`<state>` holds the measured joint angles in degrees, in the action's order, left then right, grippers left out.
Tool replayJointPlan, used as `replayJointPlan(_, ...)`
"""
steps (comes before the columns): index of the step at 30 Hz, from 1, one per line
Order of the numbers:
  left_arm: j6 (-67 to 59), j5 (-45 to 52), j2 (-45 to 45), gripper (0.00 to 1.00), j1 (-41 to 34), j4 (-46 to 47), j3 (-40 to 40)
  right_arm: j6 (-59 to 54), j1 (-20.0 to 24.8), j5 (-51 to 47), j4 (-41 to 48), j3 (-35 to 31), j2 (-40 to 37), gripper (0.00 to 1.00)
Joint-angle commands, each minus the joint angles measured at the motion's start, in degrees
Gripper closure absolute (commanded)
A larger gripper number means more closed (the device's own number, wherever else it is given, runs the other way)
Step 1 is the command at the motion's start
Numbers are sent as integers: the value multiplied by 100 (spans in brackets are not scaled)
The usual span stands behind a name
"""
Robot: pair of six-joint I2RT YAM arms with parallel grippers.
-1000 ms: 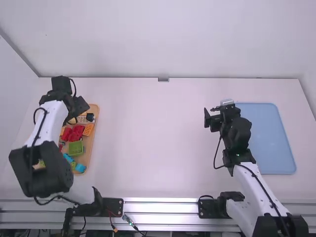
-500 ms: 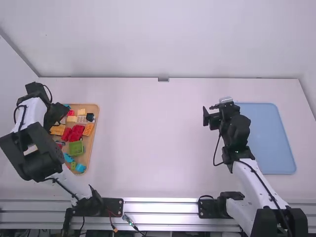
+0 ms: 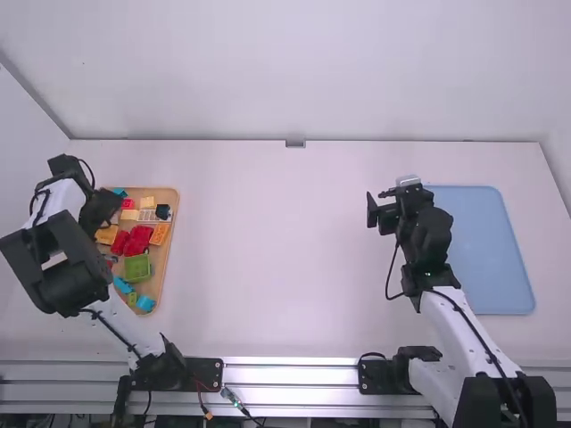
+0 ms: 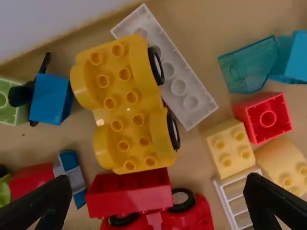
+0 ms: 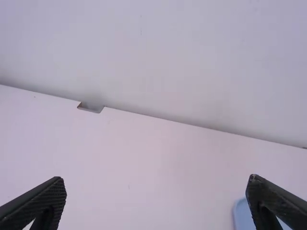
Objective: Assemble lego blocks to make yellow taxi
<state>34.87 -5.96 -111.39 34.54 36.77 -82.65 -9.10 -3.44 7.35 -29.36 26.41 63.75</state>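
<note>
White bench (image 3: 277,259) spans the frame, with the brown tray (image 3: 168,195) of blocks at its left edge and the pale blue mat (image 3: 486,259) at its right. The left tool (image 4: 157,181) hangs spread, gripping nothing, above the tray where the yellow wheeled piece (image 4: 127,103) lies; a grab could jam or catch a neighbour, because the white studded plate (image 4: 178,86) and the open red block (image 4: 129,194) crowd its sides. The right tool (image 5: 157,181), also spread, holds nothing near the blue mat
</note>
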Motion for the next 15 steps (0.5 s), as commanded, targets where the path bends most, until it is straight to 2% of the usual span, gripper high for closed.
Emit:
replayJointPlan(1, 188, 11, -70, 4, -4, -79, 107, 28, -37, 28, -4, 203, 35, 1)
replayJointPlan(10, 184, -114, -70, 6, -4, -715, 693, 28, -37, 28, 7, 203, 35, 1)
replayJointPlan(15, 251, -258, -70, 3, 4, -879, 866, 24, -28, 7, 81, 203, 33, 1)
